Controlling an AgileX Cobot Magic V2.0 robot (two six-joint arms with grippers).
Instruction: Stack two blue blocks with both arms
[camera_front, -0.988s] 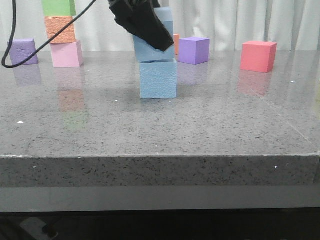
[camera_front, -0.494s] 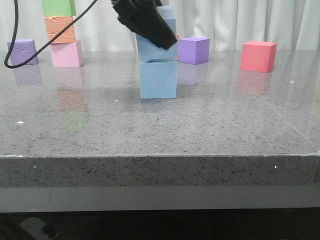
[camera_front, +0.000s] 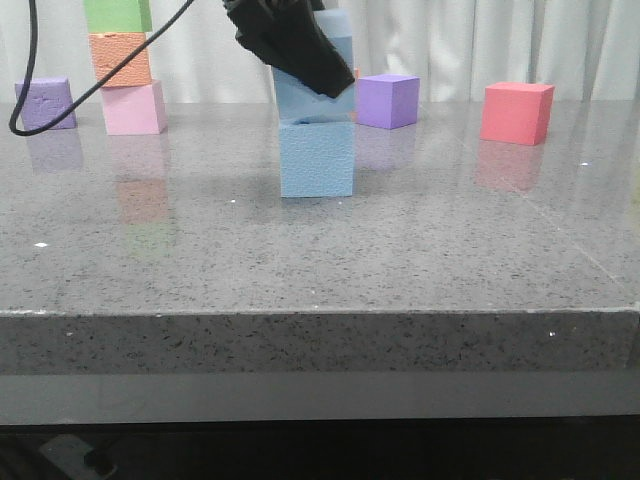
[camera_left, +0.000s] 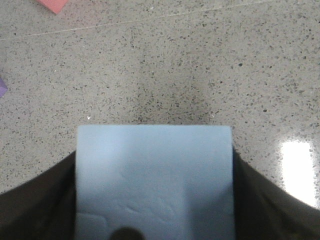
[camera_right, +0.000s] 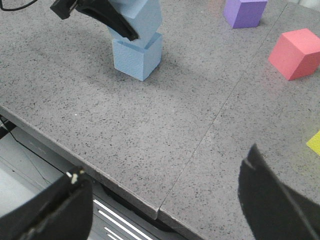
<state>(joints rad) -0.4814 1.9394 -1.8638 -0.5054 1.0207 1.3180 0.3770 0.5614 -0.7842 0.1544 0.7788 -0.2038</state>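
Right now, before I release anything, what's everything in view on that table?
Blue blocks: 2, sky blue; lower one mid-table, upper one on it, tilted.
Purple cubes: 2; far left, behind the stack.
Red cube: 1, far right.
Tower, far left: pink, orange, green.
Yellow piece: 1, right edge, partly seen.
Table: grey speckled stone.
Left gripper: black, shut on the upper block.
Right gripper: black, open, empty.

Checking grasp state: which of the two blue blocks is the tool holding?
The upper blue block, gripped by the left tool above the lower blue block, which rests on the table.
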